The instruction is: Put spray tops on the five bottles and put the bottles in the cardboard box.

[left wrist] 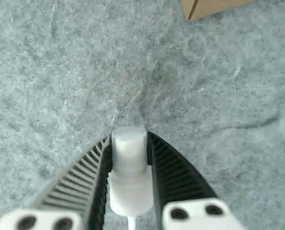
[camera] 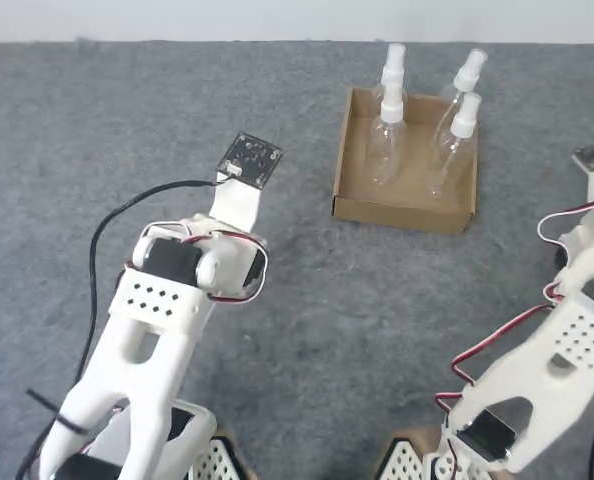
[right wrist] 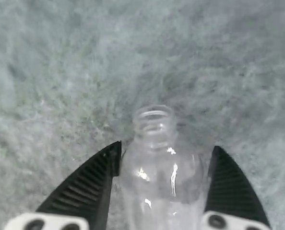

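Clear uncapped bottle between right hand's closing fingers; left hand grips white spray top over grey surface.

Grey mottled table; brown cardboard box; white spray top; bottle seemingly colourless.

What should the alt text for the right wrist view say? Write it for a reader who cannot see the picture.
The right gripper is closing on a clear plastic bottle between its two black ribbed fingers. The bottle's neck is open, with no spray top on it, and the grey fuzzy table covering lies beyond.
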{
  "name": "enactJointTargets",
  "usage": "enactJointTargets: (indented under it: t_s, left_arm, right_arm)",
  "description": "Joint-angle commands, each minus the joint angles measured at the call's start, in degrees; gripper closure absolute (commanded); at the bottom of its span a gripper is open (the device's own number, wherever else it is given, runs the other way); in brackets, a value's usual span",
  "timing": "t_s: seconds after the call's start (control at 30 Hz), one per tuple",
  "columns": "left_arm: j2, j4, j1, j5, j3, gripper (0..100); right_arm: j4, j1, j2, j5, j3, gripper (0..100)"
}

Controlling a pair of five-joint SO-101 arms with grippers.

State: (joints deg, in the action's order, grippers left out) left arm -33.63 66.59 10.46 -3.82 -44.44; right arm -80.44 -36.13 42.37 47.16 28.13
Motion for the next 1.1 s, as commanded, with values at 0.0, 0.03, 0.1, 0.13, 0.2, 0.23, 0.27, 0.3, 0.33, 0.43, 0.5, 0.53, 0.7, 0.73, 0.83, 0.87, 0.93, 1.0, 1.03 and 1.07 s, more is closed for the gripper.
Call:
enactJointTargets:
  t_s: [0.0,0.03,0.1,0.13,0.2,0.23,0.27,0.3,0.33,0.43,0.5,0.53,0.7,0.73,0.83,0.87,0.93,1.0,1.03,1.07]
  left_arm:
    - [-2.73,0.18,-0.18,0.97,0.48,98]
    - [-2.73,0.18,-0.18,0.97,0.48,98]
    - [-2.73,0.18,-0.18,2.2,0.92,98]
    - [-2.81,0.18,-0.18,2.64,1.01,98]
    - [-3.52,0.09,-0.18,2.9,1.45,98]
    - [-4.4,0.26,-0.18,2.99,1.71,98]
    - [-5.54,0.35,-0.18,3.16,1.89,98]
    - [-6.86,0.44,-0.18,3.16,2.15,98]
    - [-8.53,0.53,-0.18,3.25,2.33,98]
    - [-13.71,0.53,-0.26,3.25,2.33,98]
    - [-16.26,0.53,-0.26,3.34,2.33,98]
    - [-17.41,0.53,-0.26,3.34,2.33,98]
    - [-19.25,0.79,-3.43,3.34,2.33,98]
    - [-19.34,0.44,-4.75,3.16,2.33,98]
    - [-19.43,0.18,-8.0,3.08,3.56,98]
    - [-19.43,0.26,-8.7,3.16,4.35,98]
    - [-19.43,0.53,-9.67,3.25,6.46,98]
    - [-19.43,0.53,-10.2,3.25,8.66,98]
    - [-19.43,0.53,-10.46,3.25,9.63,98]
    - [-19.43,0.62,-10.55,3.34,10.42,98]
  right_arm:
    - [-0.75,-1.45,-1.36,1.14,3.6,87.9]
    - [-0.84,-1.54,-1.45,1.14,3.69,91.0]
    - [-1.45,-1.54,-1.45,1.14,4.57,97.0]
    - [-2.51,-1.54,-1.45,0.97,5.63,99.5]
    - [-6.37,-1.27,-1.63,0.7,8.7,98.9]
    - [-8.66,-0.92,-2.07,0.62,10.9,99.4]
    - [-10.77,-0.57,-2.77,-0.18,12.84,99.4]
    - [-12.53,0.04,-3.65,-1.58,14.77,99.4]
    - [-14.02,0.57,-4.79,-3.16,16.18,99.4]
    - [-17.45,3.47,-9.71,-6.59,17.49,99.4]
    - [-19.3,6.02,-12.7,-8.35,17.41,99.4]
    - [-19.91,7.25,-14.11,-9.41,17.41,99.4]
    - [-22.02,12.88,-21.67,-14.95,17.23,99.4]
    - [-22.02,13.93,-23.25,-16.09,16.62,99.4]
    - [-21.93,18.42,-29.23,-18.46,11.78,99.4]
    - [-21.76,20.44,-31.52,-19.08,9.14,99.4]
    - [-21.05,24.84,-36.88,-20.4,3.34,99.3]
    - [-18.15,29.58,-43.3,-22.24,-3.52,99.3]
    - [-15.96,31.69,-46.73,-23.47,-7.56,99.3]
    - [-13.67,34.07,-50.07,-24.7,-11.69,99.3]
